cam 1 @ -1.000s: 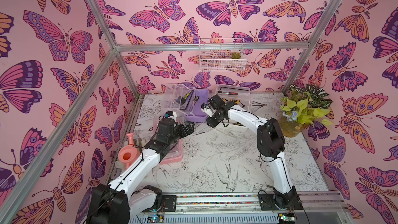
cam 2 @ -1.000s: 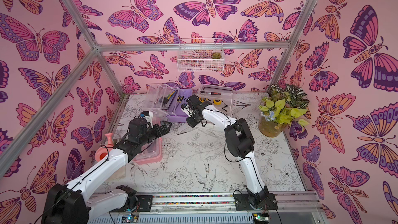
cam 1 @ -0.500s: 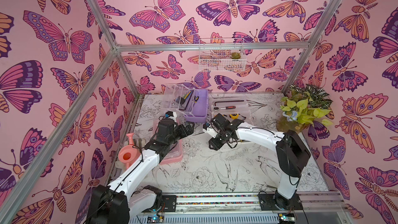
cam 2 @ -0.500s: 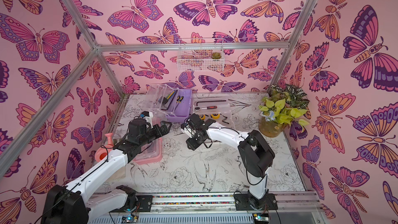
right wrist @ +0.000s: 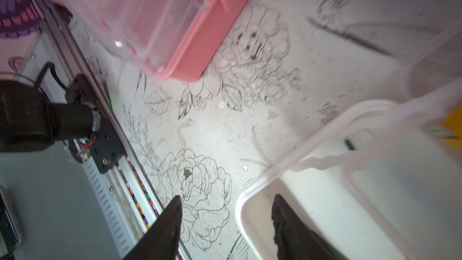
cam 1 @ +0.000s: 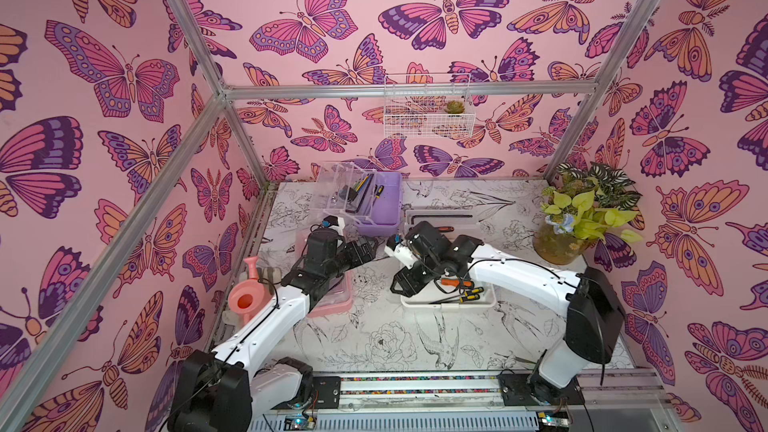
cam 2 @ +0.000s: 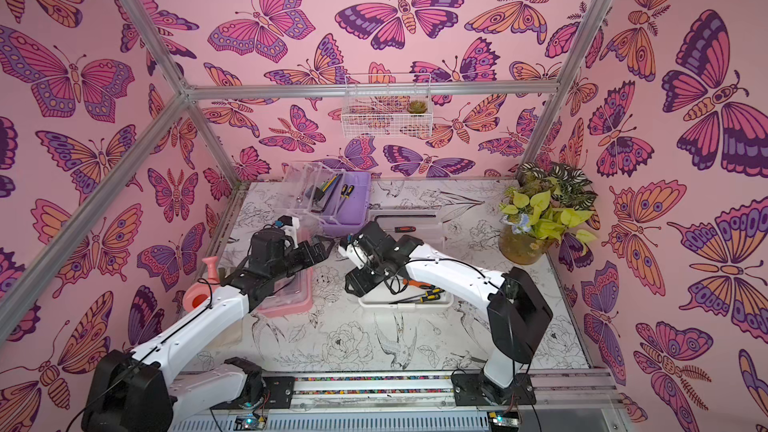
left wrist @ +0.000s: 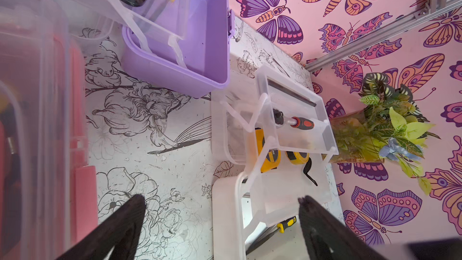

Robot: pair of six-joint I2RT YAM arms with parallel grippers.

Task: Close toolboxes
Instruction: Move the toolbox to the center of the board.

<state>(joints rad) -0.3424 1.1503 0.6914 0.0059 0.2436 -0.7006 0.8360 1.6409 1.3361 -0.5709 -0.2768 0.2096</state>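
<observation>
Three toolboxes sit on the flowered mat. The purple toolbox (cam 1: 386, 211) (left wrist: 175, 66) at the back is open, its clear tray of tools tilted up. The pink toolbox (cam 1: 332, 305) (right wrist: 200, 33) lies under my left arm with its clear lid down. The white toolbox (cam 1: 449, 304) (left wrist: 225, 221) is open, its clear trays (left wrist: 300, 121) swung up and back. My left gripper (cam 1: 368, 249) (left wrist: 222, 203) hangs open above the mat between the pink and white boxes. My right gripper (cam 1: 405, 284) (right wrist: 226, 206) is part open, moving in the air above the white box's near-left corner.
A potted plant (cam 1: 582, 218) stands at the back right. A pink watering can (cam 1: 249, 297) sits left of the pink box. A white wire basket (cam 1: 428, 112) hangs on the back wall. The arms' rail (cam 1: 415, 384) runs along the front edge.
My right arm has swung from the purple box at the back to above the white box's near-left corner, its jaws widening. My left arm has barely moved.
</observation>
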